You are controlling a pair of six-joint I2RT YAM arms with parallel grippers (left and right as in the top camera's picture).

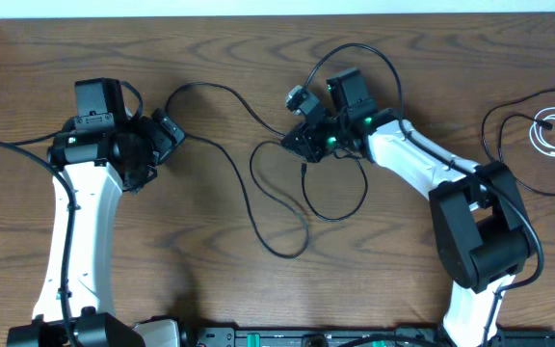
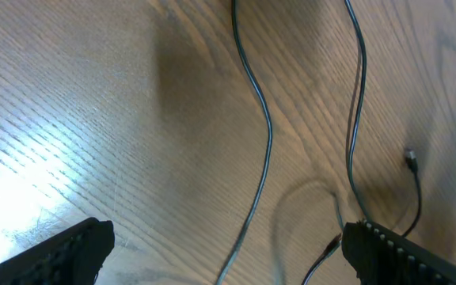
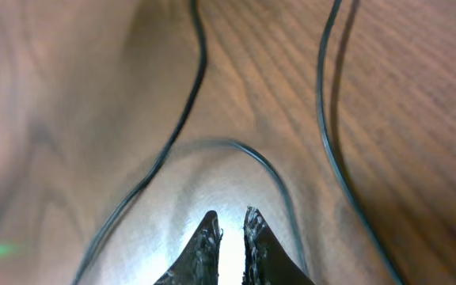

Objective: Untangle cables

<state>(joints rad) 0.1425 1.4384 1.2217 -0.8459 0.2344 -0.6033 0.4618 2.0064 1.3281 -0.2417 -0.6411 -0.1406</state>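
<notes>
Step in hand, I'd say: sorting the middle snarl of black cords [image 2: 269,131], w/ neither arm gripping anything. R pincer [image 1: 299,145] sits low over the bench [image 1: 162,222]. Its tips are only a slit apart and its wrist cam shows no cord in the slit, so it holds nothing. L pincer [image 2: 228,233] is spread about as wide as it goes, empty, hovering w/ two strands lying on the bench between its fingers. Taking R pincer as ref: the black cords loop right by it. One loop lies on its near side, the arm's own cable arcs round its far side, and two long strands run from it across to L pincer. Strands cross close by R pincer; which lies on top I can't tell. White cord [image 1: 548,125] lies coiled well away from R pincer, on the side opposite L pincer, w/ one more black loop just beside it, apart from the snarl. Progress approx early-to-mid: loops are loose but not separated. Next move prob. calls for R pincer to open more, drop astride one strand by a crossing and pinch it. L pincer would then close on the other strand & the two draw apart, slowly, so a plug [image 2: 409,159] doesn't snag.
</notes>
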